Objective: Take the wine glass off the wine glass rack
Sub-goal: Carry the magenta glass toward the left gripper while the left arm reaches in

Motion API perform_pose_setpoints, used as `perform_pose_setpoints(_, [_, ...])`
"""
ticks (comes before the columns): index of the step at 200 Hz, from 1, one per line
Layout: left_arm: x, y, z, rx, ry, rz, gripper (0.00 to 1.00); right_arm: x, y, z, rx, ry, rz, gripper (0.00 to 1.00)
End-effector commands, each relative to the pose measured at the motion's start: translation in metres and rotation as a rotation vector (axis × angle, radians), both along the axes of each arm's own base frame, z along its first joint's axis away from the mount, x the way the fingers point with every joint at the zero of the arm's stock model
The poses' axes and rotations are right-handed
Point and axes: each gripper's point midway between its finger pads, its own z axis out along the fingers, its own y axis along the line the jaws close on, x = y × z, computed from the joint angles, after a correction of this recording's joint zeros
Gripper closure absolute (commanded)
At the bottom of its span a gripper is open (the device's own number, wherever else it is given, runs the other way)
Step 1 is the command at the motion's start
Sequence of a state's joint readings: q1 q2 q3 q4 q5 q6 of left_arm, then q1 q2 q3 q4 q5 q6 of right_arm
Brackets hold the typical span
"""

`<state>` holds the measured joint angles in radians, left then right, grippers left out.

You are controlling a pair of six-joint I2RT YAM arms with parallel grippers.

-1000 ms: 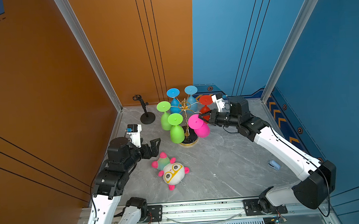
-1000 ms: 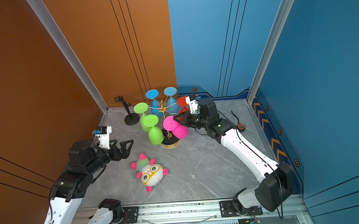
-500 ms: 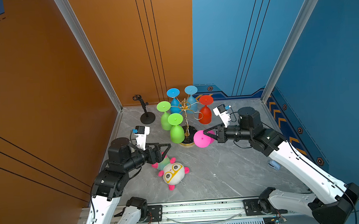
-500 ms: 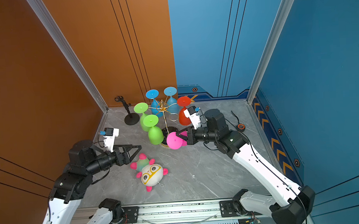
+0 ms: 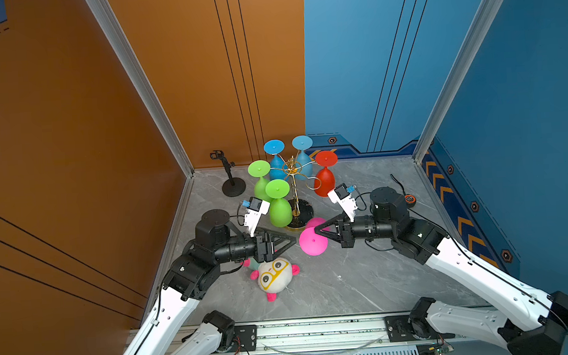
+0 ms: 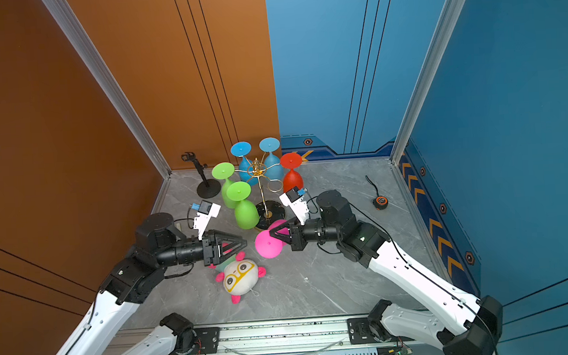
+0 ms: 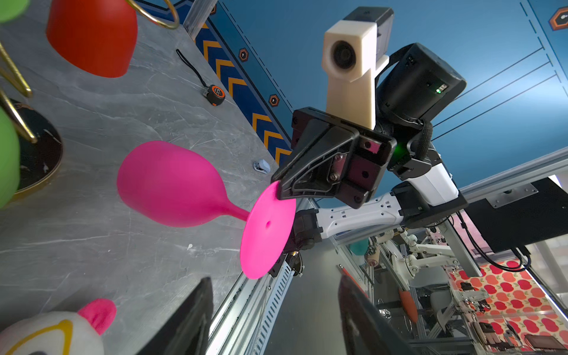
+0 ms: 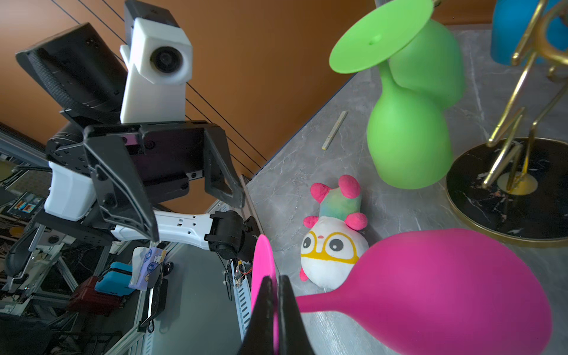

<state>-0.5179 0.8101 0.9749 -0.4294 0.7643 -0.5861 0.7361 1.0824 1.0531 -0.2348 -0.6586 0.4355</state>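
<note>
In both top views your right gripper [image 5: 317,231] grips the pink wine glass [image 5: 312,243] by its foot, off the wine glass rack [image 5: 294,191], beside its base. Left wrist view: your left gripper [image 7: 273,285] stands parted, empty. Right wrist view: fingers [image 8: 292,319] clamp the pink disc.

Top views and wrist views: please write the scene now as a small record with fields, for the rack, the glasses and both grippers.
wine glass rack: upright on the table, five glasses hanging upside down, one loop empty
hanging: two green glasses, two blue glasses, one red glass
pink wine glass: off the rack, turned on its side
right gripper: shut on the rim of the pink glass's foot
left gripper: open, facing that foot, not touching it
also there: plush toy
</note>
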Motion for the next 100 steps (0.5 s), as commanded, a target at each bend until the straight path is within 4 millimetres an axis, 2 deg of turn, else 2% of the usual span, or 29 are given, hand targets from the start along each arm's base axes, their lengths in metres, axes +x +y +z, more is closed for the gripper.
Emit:
perform_pose_setpoints(1, [-0.007, -0.014, 0.001, -0.015, -0.018, -0.064, 0.41, -0.011, 0.003, 0.022, 0.076, -0.054, 0.043, 1.00])
perform_pose_setpoints(28, [-0.014, -0.025, 0.001, -0.018, -0.028, -0.109, 0.47, -0.013, 0.005, 0.027, 0.093, -0.063, 0.051, 1.00])
perform_pose_setpoints(62, [-0.020, -0.032, -0.002, -0.007, -0.034, -0.141, 0.51, -0.015, 0.006, 0.030, 0.108, -0.069, 0.055, 1.00])
perform_pose_setpoints(87, [-0.020, -0.034, 0.000, -0.010, -0.046, -0.140, 0.63, -0.014, 0.006, 0.029, 0.106, -0.067, 0.051, 1.00])
perform_pose_setpoints(100, [-0.019, -0.033, 0.002, -0.014, -0.050, -0.132, 0.66, -0.014, 0.006, 0.028, 0.105, -0.068, 0.050, 1.00])
